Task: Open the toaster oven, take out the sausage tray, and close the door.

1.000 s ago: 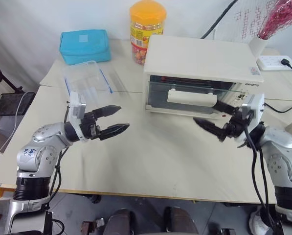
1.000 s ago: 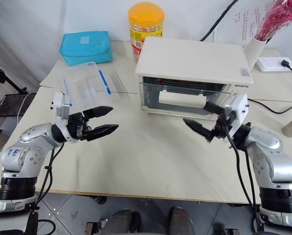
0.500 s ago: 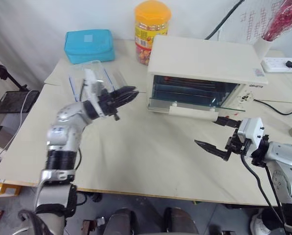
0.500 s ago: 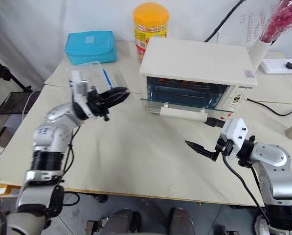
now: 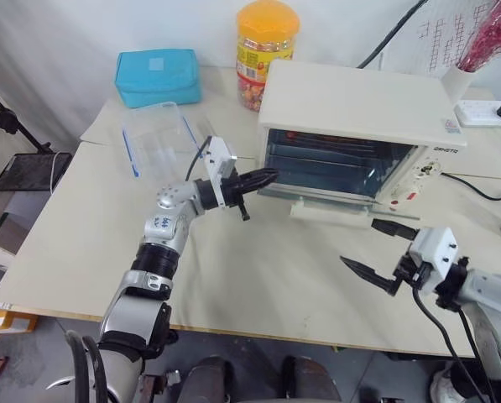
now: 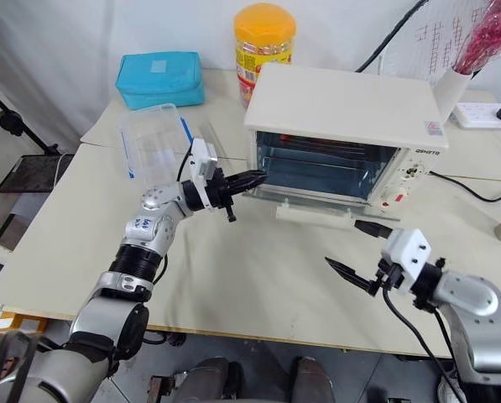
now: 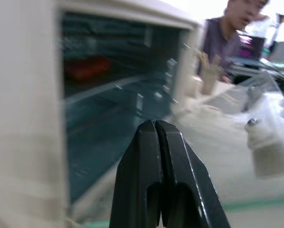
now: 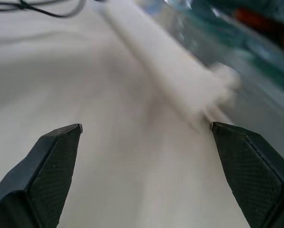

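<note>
Two grippers: both are seen over the cream surface (image 5: 258, 277), one on each side of the toaster oven's front.
Toaster oven (image 5: 359, 105): it is set toward the far right corner of the surface, its front turned to the near edge so the arms can reach in.
Door (image 6: 317, 201): it is folded down flat, its long bar handle (image 6: 313, 217) lying toward the near edge; the cavity is thus exposed.
Sausage tray (image 7: 87, 67): something red-brown is glimpsed on a rack inside the oven; the tray itself cannot be made out clearly.
Left gripper (image 5: 269, 175): its fingers are pressed together on nothing, tips just at the cavity's left edge, judged to be about to open.
Right gripper (image 5: 376, 248): its fingers are spread wide, empty, held near the handle's right end.
</note>
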Controlling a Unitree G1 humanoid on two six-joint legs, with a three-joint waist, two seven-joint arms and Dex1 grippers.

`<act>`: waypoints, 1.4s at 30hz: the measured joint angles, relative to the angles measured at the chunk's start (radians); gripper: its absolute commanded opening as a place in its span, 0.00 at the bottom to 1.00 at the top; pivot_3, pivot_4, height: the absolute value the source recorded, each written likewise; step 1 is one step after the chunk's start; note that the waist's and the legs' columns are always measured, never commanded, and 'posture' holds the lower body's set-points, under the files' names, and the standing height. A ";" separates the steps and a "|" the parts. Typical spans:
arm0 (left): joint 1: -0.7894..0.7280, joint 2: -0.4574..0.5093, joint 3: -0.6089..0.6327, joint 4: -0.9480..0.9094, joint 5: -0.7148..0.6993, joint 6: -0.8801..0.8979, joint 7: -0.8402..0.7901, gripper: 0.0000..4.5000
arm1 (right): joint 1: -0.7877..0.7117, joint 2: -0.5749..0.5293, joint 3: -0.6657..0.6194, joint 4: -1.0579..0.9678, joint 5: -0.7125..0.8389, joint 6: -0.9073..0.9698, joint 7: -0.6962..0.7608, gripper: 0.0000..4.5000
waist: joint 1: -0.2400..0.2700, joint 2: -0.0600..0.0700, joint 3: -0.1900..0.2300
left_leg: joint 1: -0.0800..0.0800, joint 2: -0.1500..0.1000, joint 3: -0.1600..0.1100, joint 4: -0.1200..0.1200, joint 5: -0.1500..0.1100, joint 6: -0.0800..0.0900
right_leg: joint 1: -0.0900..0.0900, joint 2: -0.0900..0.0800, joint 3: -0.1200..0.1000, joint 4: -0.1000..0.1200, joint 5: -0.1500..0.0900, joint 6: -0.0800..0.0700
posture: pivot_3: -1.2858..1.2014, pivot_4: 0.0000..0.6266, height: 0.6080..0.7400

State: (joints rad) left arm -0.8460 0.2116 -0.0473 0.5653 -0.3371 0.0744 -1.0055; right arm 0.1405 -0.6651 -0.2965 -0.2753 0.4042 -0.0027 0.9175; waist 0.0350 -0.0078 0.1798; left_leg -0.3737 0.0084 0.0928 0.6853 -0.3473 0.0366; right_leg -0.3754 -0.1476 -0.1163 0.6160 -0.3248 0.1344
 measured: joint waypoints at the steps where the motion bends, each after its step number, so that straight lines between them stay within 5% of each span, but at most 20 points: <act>1: 0.003 0.001 -0.008 0.000 0.007 0.000 -0.011 0.01 | 0.052 0.014 -0.031 -0.016 -0.002 -0.005 -0.019 1.00 | 0.002 0.000 0.000 | 0.000 0.000 0.000 0.000 0.000 0.000 | 0.000 0.000 0.000 0.000 0.000 0.000 | 0.52 0.24 1.00; 8: 0.062 0.026 -0.043 -0.009 0.062 -0.007 -0.037 0.01 | 0.329 0.067 -0.274 -0.075 -0.007 -0.040 -0.097 1.00 | -0.002 0.001 0.000 | 0.002 0.001 0.002 0.000 0.000 0.000 | 0.001 0.000 0.002 0.000 0.000 0.000 | 0.52 0.24 1.00; 14: 0.130 0.024 -0.074 -0.037 0.093 -0.010 -0.029 0.01 | 0.292 0.002 -0.344 -0.134 0.006 -0.010 -0.106 1.00 | -0.022 0.001 0.000 | 0.004 0.003 0.003 0.000 0.001 -0.001 | 0.001 0.001 0.004 0.001 0.000 0.000 | 0.52 0.24 1.00; 19: 0.149 0.022 -0.078 -0.082 0.104 -0.007 0.000 0.01 | 0.045 -0.088 -0.198 -0.203 -0.050 0.114 -0.194 1.00 | -0.022 0.001 0.000 | 0.004 0.003 0.001 0.000 0.002 -0.002 | 0.000 0.001 0.003 0.003 0.000 0.000 | 0.52 0.24 1.00; 25: 0.255 0.057 -0.065 -0.222 0.098 0.042 0.039 0.01 | -0.199 -0.039 0.145 -0.225 -0.179 0.227 -0.274 1.00 | -0.015 0.001 0.000 | 0.002 0.002 0.000 0.000 0.002 -0.001 | -0.001 0.000 0.002 0.002 0.000 0.000 | 0.52 0.24 1.00; 31: 0.419 0.136 0.064 -0.512 -0.009 0.169 0.105 0.34 | -0.399 0.089 0.388 -0.075 -0.387 0.168 -0.360 1.00 | -0.021 0.001 0.000 | 0.002 0.002 0.000 0.000 0.002 -0.002 | 0.000 0.000 0.002 0.003 0.000 0.000 | 0.52 0.24 1.00; 40: 0.631 0.234 0.204 -0.808 -0.120 0.309 0.213 0.99 | -0.734 0.129 0.534 0.380 -0.704 0.013 -0.517 1.00 | -0.042 0.001 0.000 | 0.002 0.002 -0.002 -0.001 0.002 -0.002 | 0.000 0.000 0.001 0.003 0.000 -0.001 | 0.52 0.24 1.00; 42: 0.641 0.235 0.205 -0.822 -0.131 0.326 0.224 1.00 | -0.786 0.133 0.573 0.466 -0.773 -0.016 -0.551 1.00 | -0.041 0.001 0.000 | 0.002 0.002 -0.001 -0.001 0.002 -0.002 | 0.000 -0.001 0.001 0.003 0.000 -0.001 | 0.52 0.24 1.00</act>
State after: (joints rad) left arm -0.2046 0.4463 0.1576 -0.2571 -0.4684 0.4008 -0.7813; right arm -0.6456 -0.5320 0.2761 0.1908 -0.3687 -0.0187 0.3667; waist -0.0062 -0.0071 0.1795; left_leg -0.3720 0.0107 0.0913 0.6845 -0.3454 0.0347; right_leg -0.3758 -0.1481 -0.1154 0.6188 -0.3251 0.1337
